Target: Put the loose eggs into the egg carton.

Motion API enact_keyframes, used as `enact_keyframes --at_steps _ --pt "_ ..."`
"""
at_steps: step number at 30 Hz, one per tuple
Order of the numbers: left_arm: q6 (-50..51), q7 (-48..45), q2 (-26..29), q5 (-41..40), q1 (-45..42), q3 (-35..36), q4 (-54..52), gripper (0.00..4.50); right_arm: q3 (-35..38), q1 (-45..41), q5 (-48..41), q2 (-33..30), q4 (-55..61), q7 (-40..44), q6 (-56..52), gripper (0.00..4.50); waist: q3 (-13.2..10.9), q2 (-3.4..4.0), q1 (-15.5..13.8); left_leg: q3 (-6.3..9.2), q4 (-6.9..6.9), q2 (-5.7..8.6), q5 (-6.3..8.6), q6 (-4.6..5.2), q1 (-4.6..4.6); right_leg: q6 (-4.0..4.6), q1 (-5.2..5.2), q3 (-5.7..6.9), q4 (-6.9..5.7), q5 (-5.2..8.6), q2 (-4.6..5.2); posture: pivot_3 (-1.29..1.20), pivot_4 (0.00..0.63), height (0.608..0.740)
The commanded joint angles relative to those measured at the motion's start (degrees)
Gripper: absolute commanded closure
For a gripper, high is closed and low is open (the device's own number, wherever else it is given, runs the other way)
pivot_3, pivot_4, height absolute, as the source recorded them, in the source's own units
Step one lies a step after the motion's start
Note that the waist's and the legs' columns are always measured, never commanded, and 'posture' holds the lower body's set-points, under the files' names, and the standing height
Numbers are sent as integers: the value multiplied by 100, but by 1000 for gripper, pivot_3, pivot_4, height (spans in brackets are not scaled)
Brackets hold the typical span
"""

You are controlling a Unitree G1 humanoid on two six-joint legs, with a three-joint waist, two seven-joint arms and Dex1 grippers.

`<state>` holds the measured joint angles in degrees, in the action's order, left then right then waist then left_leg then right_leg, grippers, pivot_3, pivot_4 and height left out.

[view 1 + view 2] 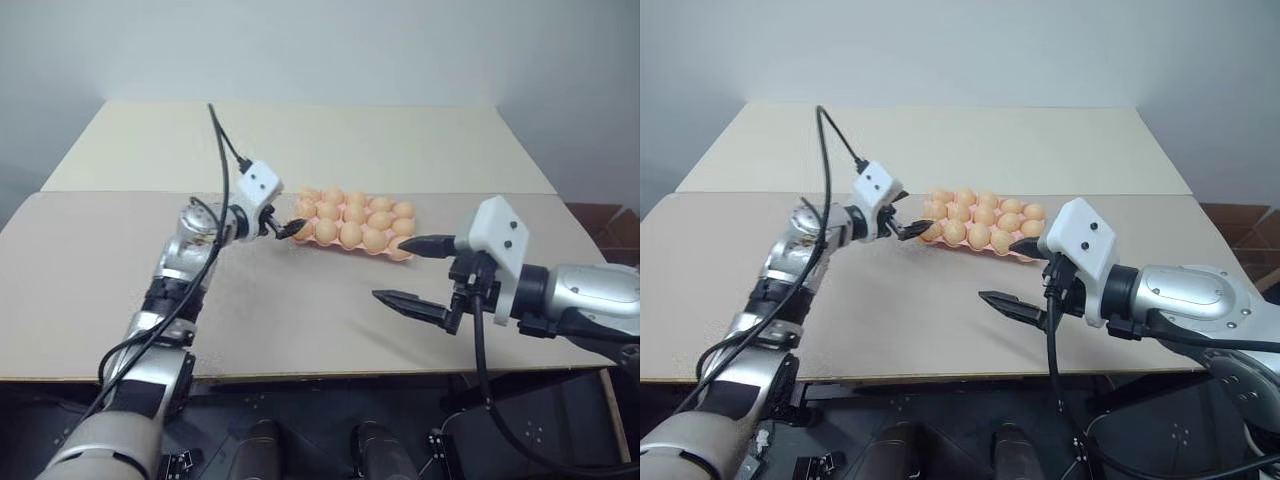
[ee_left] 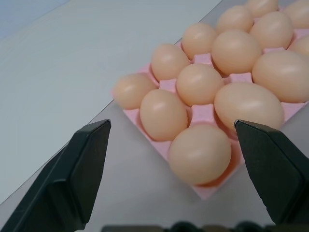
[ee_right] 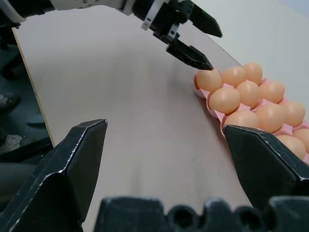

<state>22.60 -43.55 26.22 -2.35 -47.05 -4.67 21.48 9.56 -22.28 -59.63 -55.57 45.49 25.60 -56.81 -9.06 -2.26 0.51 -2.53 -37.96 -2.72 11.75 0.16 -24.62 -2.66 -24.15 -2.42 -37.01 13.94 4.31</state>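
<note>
We saw the left gripper (image 1: pixel 283 228) wide open and empty beside the egg carton (image 1: pixel 398 254); its eggs (image 2: pixel 200 152) apparently filled every cup.

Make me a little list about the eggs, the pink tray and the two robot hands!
eggs: all sitting in the tray's cups; none seen loose on the table
tray: pink carton, flat on the table, looks full
left gripper: open, empty, just beside the tray's near-left corner
right gripper: open, empty, hanging over the table in front of the tray's right end
</note>
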Motion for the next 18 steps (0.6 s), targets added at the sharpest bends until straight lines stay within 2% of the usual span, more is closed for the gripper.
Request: enact_keyframes --at_steps 1,6,9,14,18 --pt "318 41 229 -167 231 263 -858 73 26 -79 61 74 37 -83 116 0 0 0 6 0 0 0 0 0 0 0 0 1 -1 0 0 0 150 740" --pt "831 523 458 -390 1100 943 -2065 73 34 105 440 370 69 -345 276 0 0 0 14 1 0 -1 0 0 0 0 0 1 0 0 0 0 150 740" --pt "1025 1087 292 -599 1945 1687 -3031 73 163 564 876 765 174 -590 656 0 1 0 22 1 0 -4 0 0 0 0 0 1 0 0 0 0 150 740" --pt "758 2153 -571 -734 3541 2557 -4577 73 76 1901 2109 1970 47 -753 2219 0 4 -2 -9 0 0 -3 1 -1 3 -1 2 1 -4 0 4 0 150 740" --pt "103 2842 -1384 -605 4524 2651 -5215 73 4 2578 2933 3167 -545 -985 3516 0 18 -18 -40 -4 -1 -1 0 -2 22 -3 20 -2 -4 -3 8 0 150 740"
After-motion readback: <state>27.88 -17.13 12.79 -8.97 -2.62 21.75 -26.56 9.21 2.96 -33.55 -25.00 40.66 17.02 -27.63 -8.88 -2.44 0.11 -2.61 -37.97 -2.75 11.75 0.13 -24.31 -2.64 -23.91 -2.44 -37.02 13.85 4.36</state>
